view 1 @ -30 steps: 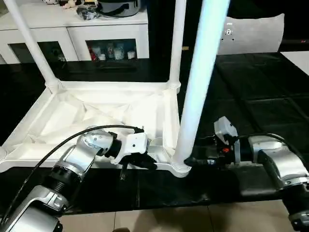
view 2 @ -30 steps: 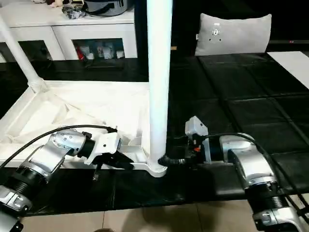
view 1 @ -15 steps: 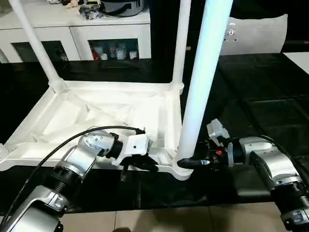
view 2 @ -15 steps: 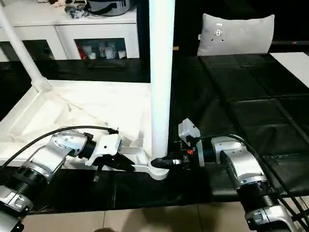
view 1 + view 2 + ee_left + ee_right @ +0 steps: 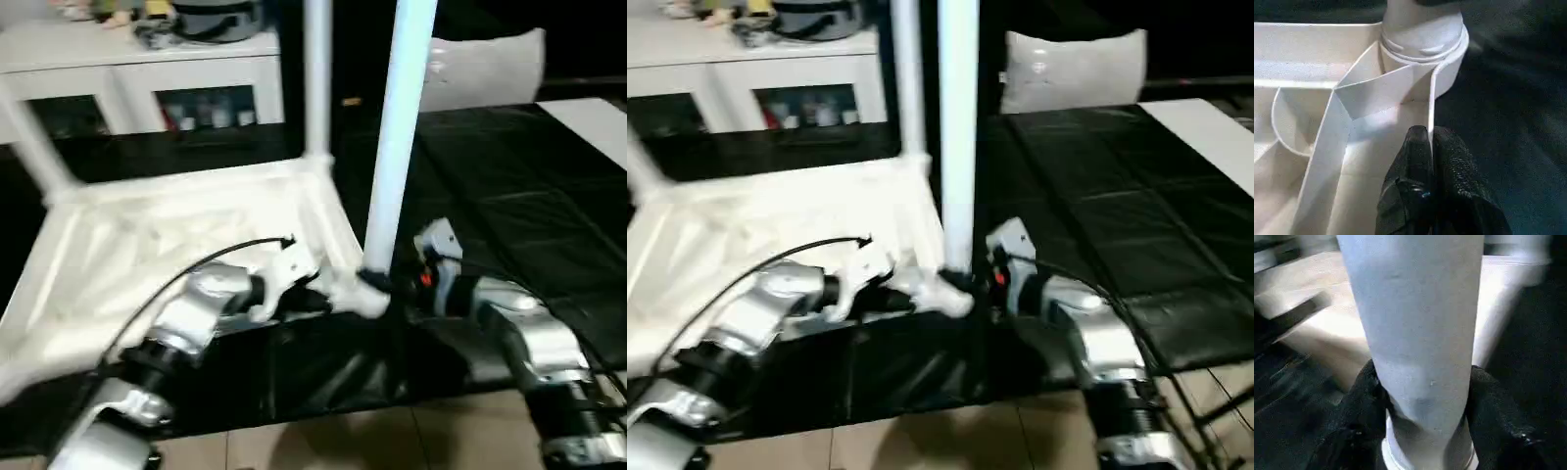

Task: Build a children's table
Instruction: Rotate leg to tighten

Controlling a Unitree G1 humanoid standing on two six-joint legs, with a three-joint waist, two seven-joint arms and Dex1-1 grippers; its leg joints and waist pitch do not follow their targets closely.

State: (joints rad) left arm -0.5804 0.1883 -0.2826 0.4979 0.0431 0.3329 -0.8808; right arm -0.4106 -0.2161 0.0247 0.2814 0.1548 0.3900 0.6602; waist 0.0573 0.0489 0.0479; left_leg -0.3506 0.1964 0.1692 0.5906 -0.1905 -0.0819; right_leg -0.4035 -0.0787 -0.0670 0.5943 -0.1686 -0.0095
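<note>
The leg (image 5: 1415, 333) stands straight up in the near corner socket (image 5: 1422, 36), right gripper (image 5: 1420, 396) clamped round its base (left gripper (image 5: 1430, 142) pinches the tabletop rim (image 5: 1431, 107) just beside)

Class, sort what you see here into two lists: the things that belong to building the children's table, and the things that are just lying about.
Part of the job:
- white table top, lying underside up
- near leg, standing in its corner socket
- far legs

Just lying about:
- white glass-door cabinet
- grey cushion
- black floor mat
</note>
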